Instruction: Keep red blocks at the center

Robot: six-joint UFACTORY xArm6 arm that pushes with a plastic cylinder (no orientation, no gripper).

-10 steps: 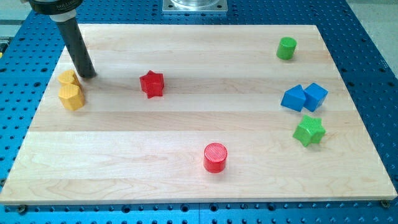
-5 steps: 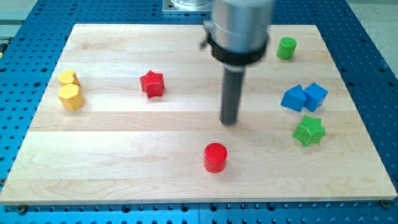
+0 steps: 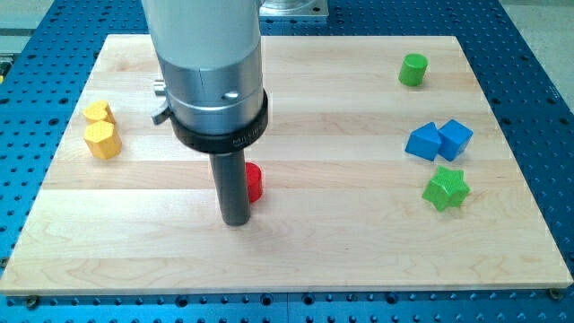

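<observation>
Camera view: my tip [image 3: 236,219] near board's [image 3: 359,260] bottom-middle, touching red block [image 3: 254,182], shape hidden by rod. No claw fitted.

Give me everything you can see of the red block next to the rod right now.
Only a sliver of one red block shows, sticking out on the view's right of the dark rod, near the board's middle. The visible part has a flat top and a rounded side, so it looks like a cylinder, but the rod hides most of it. It sits upright on the wooden board. My tip is just below and to the view's left of it; whether they touch cannot be told. No second red block is visible.
</observation>
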